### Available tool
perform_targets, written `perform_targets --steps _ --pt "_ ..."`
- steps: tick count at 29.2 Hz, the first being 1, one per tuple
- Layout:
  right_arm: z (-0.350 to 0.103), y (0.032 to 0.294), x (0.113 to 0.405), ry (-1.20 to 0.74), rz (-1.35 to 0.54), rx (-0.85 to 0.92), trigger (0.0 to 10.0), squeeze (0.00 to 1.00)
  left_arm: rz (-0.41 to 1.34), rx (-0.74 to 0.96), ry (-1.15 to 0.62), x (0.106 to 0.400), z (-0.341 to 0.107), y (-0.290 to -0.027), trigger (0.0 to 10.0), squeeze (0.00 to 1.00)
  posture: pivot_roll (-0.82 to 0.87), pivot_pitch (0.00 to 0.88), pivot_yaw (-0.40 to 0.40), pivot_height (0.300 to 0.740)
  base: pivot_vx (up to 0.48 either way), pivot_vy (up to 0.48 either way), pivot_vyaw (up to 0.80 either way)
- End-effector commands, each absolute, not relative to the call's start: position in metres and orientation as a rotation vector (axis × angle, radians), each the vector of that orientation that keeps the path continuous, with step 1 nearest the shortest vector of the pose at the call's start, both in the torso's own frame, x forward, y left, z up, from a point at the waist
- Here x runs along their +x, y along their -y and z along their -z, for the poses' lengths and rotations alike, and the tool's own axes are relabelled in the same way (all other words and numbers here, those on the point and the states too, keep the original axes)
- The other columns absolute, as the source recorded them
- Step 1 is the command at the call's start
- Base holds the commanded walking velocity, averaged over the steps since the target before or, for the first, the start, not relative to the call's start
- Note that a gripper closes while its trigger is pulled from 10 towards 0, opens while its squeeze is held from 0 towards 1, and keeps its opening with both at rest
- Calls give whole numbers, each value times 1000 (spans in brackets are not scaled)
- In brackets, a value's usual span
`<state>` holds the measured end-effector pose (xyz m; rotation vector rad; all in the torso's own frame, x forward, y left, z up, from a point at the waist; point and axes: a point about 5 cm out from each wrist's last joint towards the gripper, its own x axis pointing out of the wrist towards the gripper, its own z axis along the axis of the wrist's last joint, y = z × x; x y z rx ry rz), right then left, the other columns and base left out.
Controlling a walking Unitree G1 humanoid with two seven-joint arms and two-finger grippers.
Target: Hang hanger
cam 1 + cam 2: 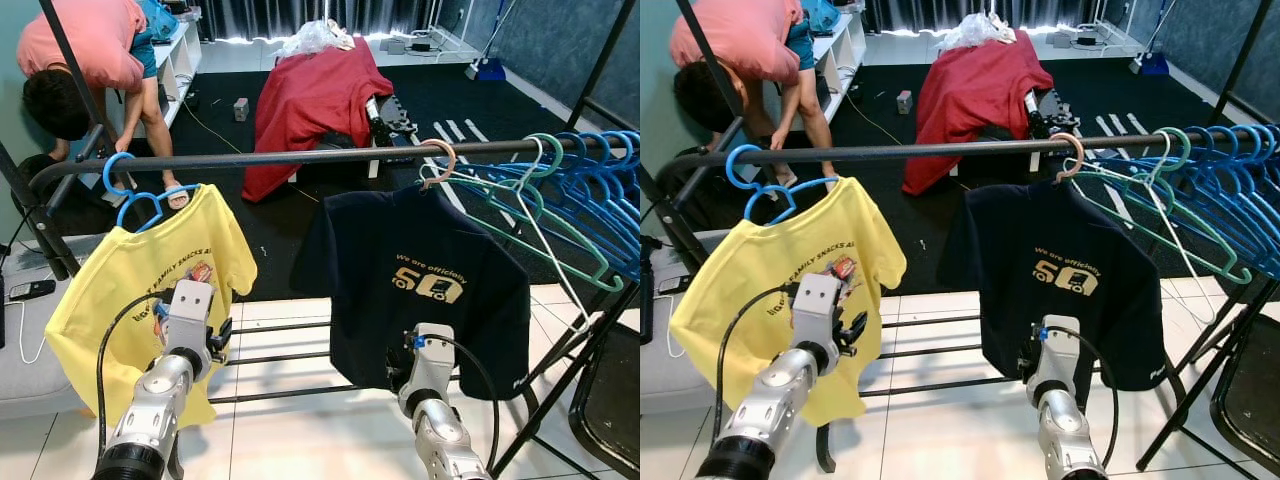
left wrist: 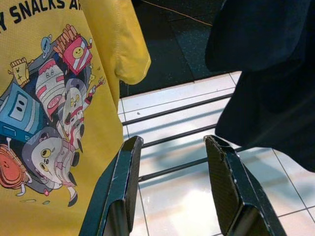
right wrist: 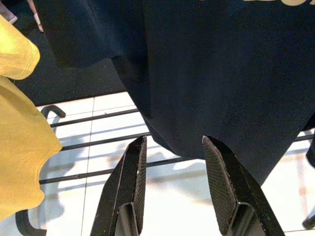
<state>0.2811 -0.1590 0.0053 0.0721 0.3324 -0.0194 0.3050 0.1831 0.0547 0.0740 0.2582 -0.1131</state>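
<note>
A yellow T-shirt [image 1: 150,290] hangs on a blue hanger [image 1: 130,195] at the left of the black clothes rail [image 1: 300,155]. A navy T-shirt [image 1: 420,280] hangs on a tan-hooked hanger [image 1: 438,160] near the rail's middle. My left gripper [image 2: 172,187] is open and empty, in front of the yellow shirt's right side. My right gripper [image 3: 172,187] is open and empty in front of the navy shirt's lower part.
Several empty blue and green hangers [image 1: 570,190] crowd the rail's right end. Low black rack bars [image 1: 290,355] cross the white tiles below. A person [image 1: 90,60] bends over at the back left. A red-draped object [image 1: 310,100] stands on the dark carpet behind.
</note>
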Motion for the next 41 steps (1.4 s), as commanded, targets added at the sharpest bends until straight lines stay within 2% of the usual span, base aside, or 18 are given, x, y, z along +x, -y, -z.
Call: perform_targets --steps 1,5,9,31,41 --pt "-4 154 283 -347 -2 76 10000 0 123 85 -267 298 -50 -187 10000 0 -53 45 2 740 0 424 0" --pt "13 152 275 -483 -60 96 10000 0 205 205 -354 284 -29 -196 10000 0 -55 30 0 740 0 422 0" --pt "20 151 269 -526 -87 86 10000 0 195 187 -375 282 -23 -196 10000 0 -59 17 -3 740 0 422 0" --pt "24 148 269 -557 -101 96 10000 0 206 175 -386 282 -17 -192 10000 0 -57 2 -13 740 0 446 0" --pt "31 146 262 -586 -109 95 10000 0 234 194 -402 280 -13 -190 10000 0 -58 15 -11 740 0 287 0"
